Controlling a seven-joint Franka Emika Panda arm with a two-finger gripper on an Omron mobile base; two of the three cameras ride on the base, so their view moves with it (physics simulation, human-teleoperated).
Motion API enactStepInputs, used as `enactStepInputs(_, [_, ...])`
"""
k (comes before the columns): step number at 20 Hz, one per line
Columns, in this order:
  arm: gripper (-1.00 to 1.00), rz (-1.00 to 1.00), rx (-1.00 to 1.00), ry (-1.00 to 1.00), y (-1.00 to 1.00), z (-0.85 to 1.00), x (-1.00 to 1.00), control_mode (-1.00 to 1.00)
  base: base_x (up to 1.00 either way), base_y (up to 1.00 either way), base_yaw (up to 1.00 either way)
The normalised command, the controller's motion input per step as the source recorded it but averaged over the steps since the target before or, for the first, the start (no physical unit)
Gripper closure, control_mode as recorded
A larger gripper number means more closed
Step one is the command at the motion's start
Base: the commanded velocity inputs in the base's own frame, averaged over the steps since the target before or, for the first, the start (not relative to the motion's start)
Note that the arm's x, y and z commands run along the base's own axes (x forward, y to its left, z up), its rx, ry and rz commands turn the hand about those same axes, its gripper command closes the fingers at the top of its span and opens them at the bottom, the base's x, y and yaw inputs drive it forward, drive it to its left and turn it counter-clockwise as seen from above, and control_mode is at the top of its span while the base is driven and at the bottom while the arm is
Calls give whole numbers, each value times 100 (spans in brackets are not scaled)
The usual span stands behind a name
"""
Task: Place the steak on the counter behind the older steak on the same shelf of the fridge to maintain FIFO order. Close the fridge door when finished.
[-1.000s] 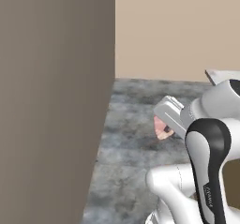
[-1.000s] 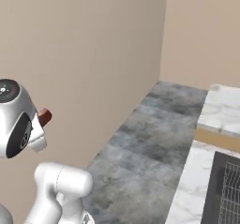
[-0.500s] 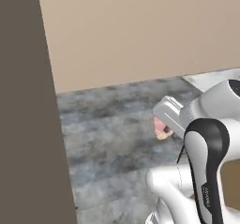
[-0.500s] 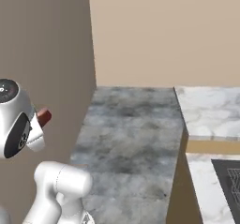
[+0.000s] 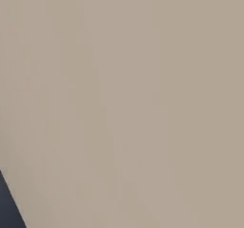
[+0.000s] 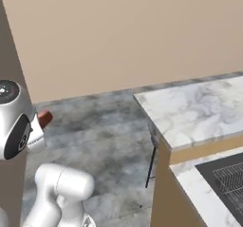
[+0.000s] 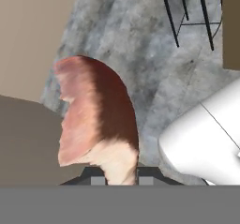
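The whole picture has swung since the earlier frames, so the base has turned and the things themselves have not shifted; the dark panel that filled the left of the left base view half a second ago is now gone from view; a blue-black sliver (image 5: 8, 209) shows at the bottom left corner, and the rest of that view is taken up by a plain beige wall (image 5: 133, 88); what the sliver belongs to cannot be told.

In the right base view the counter (image 6: 199, 109) is seen at the right, its marbled top above a light wooden front; a dark grille (image 6: 228, 178) lies at the lower right corner; the grey mottled floor (image 6: 109, 140) runs between the counter and the wall; thin dark legs (image 6: 151, 162) stand just beside the counter's near corner; the steak (image 6: 44, 118) is seen as a small red-brown tip projecting from the white hand at the left, well apart from the counter and above the floor.

In the hand view the steak (image 7: 96, 120) is held upright between the fingers (image 7: 145, 175), its pale fat edge lowest, so the gripper (image 7: 119, 177) is closed on it; dark stool legs (image 7: 187, 12) are seen at the top over the floor.
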Motion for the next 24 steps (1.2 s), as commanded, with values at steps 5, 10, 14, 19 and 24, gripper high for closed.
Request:
enactStepInputs(5, [100, 0, 0, 0, 0, 0, 0, 100, 100, 66, -63])
enactStepInputs(10, [100, 0, 0, 0, 0, 0, 0, 100, 100, 88, -59])
enactStepInputs(14, [100, 0, 0, 0, 0, 0, 0, 100, 100, 100, -40])
enactStepInputs(19, [100, 0, 0, 0, 0, 0, 0, 100, 100, 100, -39])
enactStepInputs(24, [100, 0, 0, 0, 0, 0, 0, 100, 100, 100, -45])
